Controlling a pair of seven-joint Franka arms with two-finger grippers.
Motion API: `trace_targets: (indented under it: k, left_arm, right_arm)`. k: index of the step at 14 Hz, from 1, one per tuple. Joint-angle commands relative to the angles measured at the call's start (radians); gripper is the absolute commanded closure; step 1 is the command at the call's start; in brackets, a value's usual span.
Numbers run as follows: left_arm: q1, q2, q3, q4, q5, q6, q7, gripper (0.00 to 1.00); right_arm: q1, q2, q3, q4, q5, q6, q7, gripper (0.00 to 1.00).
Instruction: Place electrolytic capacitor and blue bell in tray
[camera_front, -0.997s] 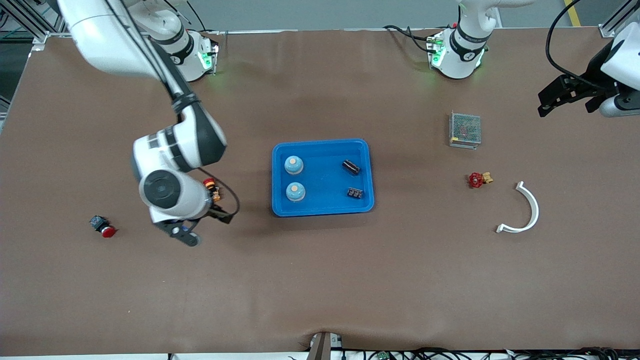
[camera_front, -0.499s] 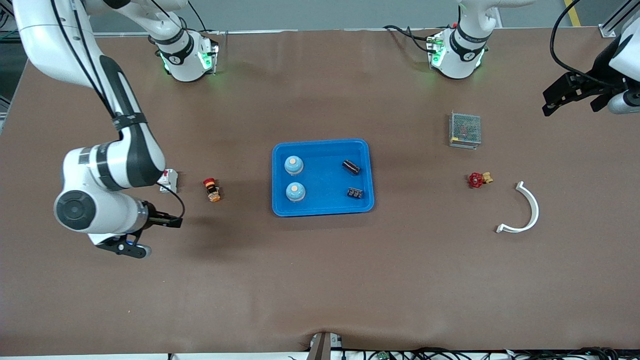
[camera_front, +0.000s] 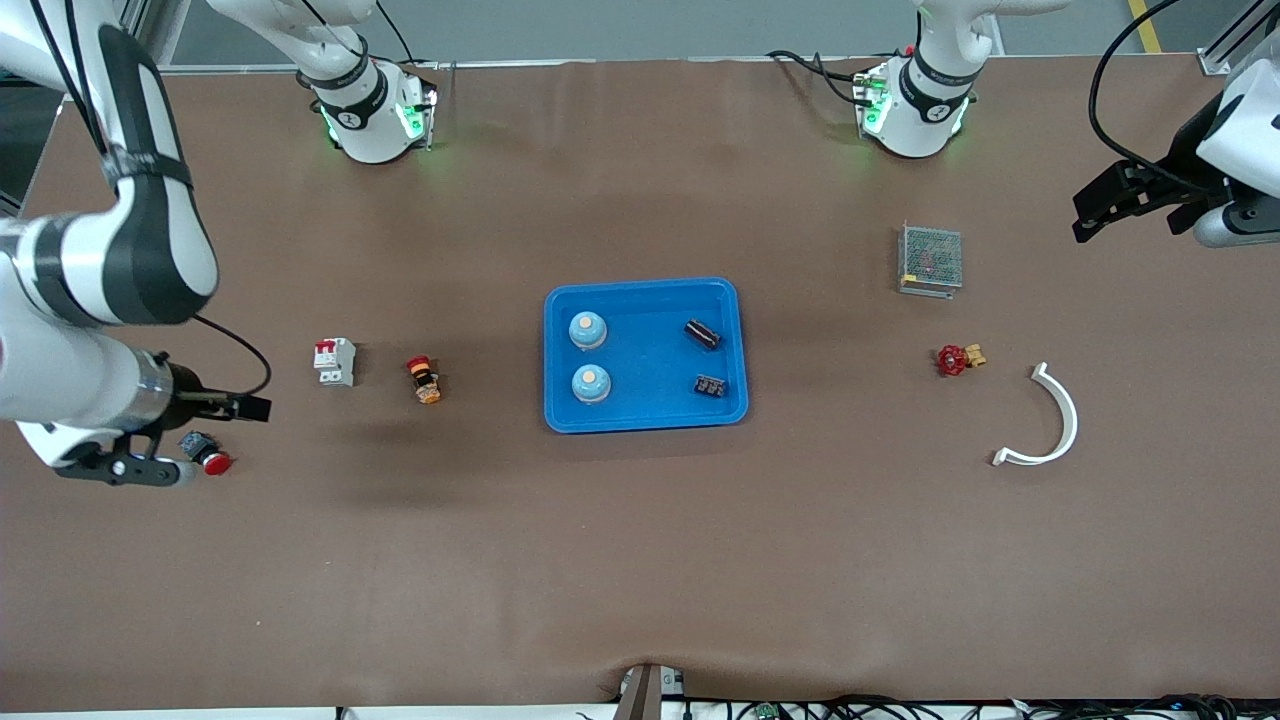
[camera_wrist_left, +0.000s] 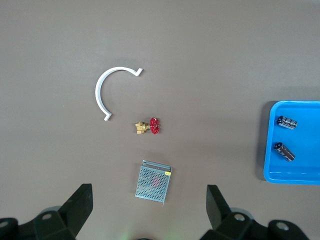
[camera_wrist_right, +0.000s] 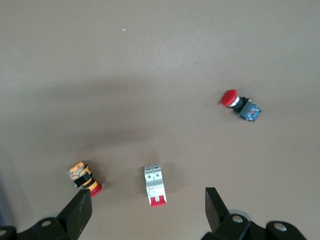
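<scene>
The blue tray (camera_front: 645, 420) lies mid-table. In it stand two blue bells (camera_front: 588, 329) (camera_front: 591, 383) at the right arm's end, and two black electrolytic capacitors (camera_front: 702, 334) (camera_front: 711, 385) lie at the left arm's end. The left wrist view catches the tray's rim (camera_wrist_left: 267, 150) and both capacitors (camera_wrist_left: 287, 122) (camera_wrist_left: 284, 151). My right gripper (camera_front: 130, 468) (camera_wrist_right: 148, 220) hangs open and empty over the right arm's end of the table, above a red push button. My left gripper (camera_front: 1095, 210) (camera_wrist_left: 149, 215) is open and empty, up over the left arm's end of the table.
A white-and-red circuit breaker (camera_front: 335, 361), an orange-black button (camera_front: 424, 379) and a red push button (camera_front: 205, 455) lie toward the right arm's end. A metal mesh box (camera_front: 930, 259), a red valve (camera_front: 957, 359) and a white curved piece (camera_front: 1055, 420) lie toward the left arm's end.
The right arm has swung away from beside the tray toward its own end of the table, uncovering the circuit breaker and the orange-black button. The left gripper has barely shifted.
</scene>
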Motion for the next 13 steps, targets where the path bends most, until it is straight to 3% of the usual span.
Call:
trace_targets:
  k: [1, 7, 13]
  left_arm:
    - [0.002, -0.015, -0.003, -0.010, -0.020, -0.012, 0.018, 0.00]
    - [-0.001, -0.017, -0.003, -0.010, -0.018, -0.012, 0.018, 0.00]
    - [0.008, -0.015, 0.000, -0.010, -0.015, -0.009, 0.021, 0.00]
  right_arm:
    - [-0.016, -0.141, 0.017, -0.113, 0.011, 0.005, -0.011, 0.00]
    - [-0.033, -0.303, 0.023, -0.112, 0.013, -0.060, 0.006, 0.00]
    - [-0.078, -0.324, 0.013, 0.005, 0.016, -0.178, -0.060, 0.00]
